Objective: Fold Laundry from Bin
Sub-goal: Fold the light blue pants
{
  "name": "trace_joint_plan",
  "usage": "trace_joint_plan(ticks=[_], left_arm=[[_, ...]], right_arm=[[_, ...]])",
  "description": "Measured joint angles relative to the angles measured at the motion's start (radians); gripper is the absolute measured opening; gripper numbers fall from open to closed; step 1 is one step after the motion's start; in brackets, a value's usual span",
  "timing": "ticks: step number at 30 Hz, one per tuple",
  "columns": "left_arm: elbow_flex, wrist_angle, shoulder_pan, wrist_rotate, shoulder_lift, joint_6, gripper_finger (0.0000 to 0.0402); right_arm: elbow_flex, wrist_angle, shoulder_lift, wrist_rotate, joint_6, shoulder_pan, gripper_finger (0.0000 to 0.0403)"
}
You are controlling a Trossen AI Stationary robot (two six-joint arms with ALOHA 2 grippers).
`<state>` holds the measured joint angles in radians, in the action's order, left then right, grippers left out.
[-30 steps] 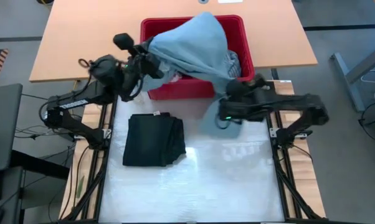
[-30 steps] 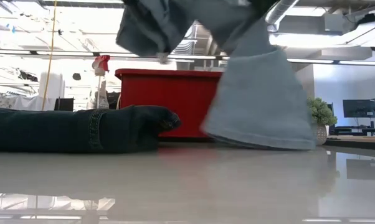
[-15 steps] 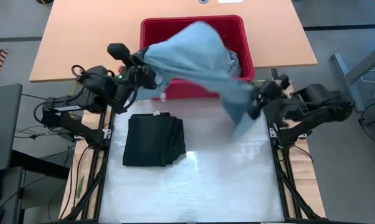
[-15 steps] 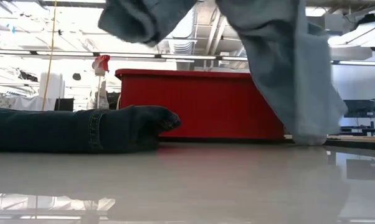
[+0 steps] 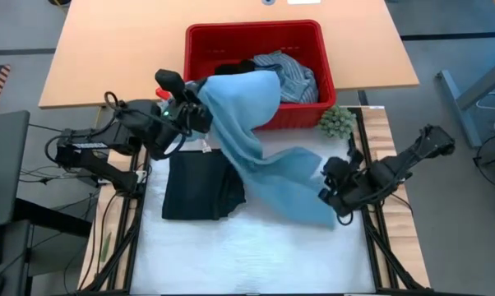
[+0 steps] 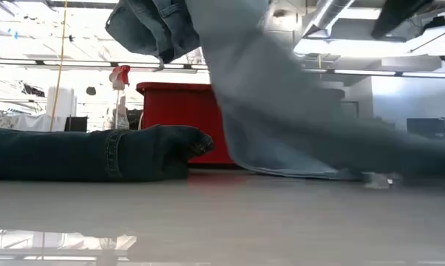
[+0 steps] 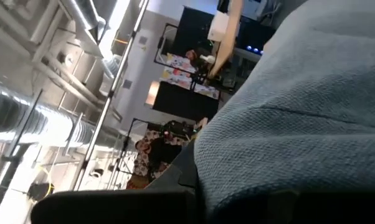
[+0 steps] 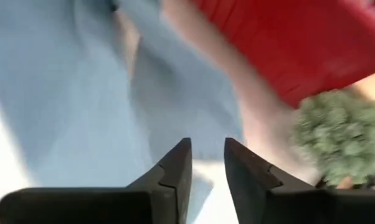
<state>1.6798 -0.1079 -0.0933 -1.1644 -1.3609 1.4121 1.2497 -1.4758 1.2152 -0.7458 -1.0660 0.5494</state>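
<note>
The left gripper [image 5: 196, 111] sat just off the near-left corner of the bin [image 5: 200, 43], clenched on one end of the light blue jeans [image 5: 256, 156]; its own wrist view was about half filled with blue cloth [image 7: 312, 124], so the hold was firm enough as far as I could judge. Just below it, at about six o'clock from that gripper, lay the dark navy piece [image 5: 202, 186], already folded flat on the table [image 5: 256, 255], with the jeans' edge lapping over its upper right corner.

From the left gripper the jeans ran off toward four o'clock, a long diagonal band crossing the table and ending in a hem near the right gripper [image 5: 340, 191]. That was the relation the next move hung on: the garment's long axis lay slantwise between the two arms, one end held high, the other end loose on the surface.

The right gripper stood low at the table's right side with its fingers [image 8: 175, 171] slightly parted and nothing between them; the loose hem lay just beside it, at about nine o'clock. It was plainly the nearer arm to that free end.

In the bin, the striped shirt [image 5: 290, 72] and a small black piece [image 5: 231, 68] waited. The green fuzzy ball [image 5: 336, 121] sat by its near-right corner.
</note>
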Motion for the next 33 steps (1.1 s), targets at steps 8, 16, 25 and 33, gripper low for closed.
trace_joint_plan(ticks=[8, 16, 25, 33], left_arm=[[0.0, 0.167, -0.061, 0.097, 0.0, 0.05, 0.0015], [0.0, 0.276, -0.104, 0.09, 0.0, 0.086, 0.0015], [0.0, 0.279, -0.109, 0.01, 0.0, 0.111, 0.0015], [0.0, 0.281, -0.109, 0.017, 0.0, 0.111, 0.0015]], right_arm=[[-0.03, 0.32, -0.01, -0.295, 0.255, -0.023, 0.0156], [-0.304, 1.189, 0.003, 0.152, 0.903, -0.285, 0.0157], [-0.329, 1.169, 0.027, 0.244, 1.027, -0.354, 0.0157], [-0.329, 1.122, 0.136, 0.276, 1.074, -0.469, 0.0157]])
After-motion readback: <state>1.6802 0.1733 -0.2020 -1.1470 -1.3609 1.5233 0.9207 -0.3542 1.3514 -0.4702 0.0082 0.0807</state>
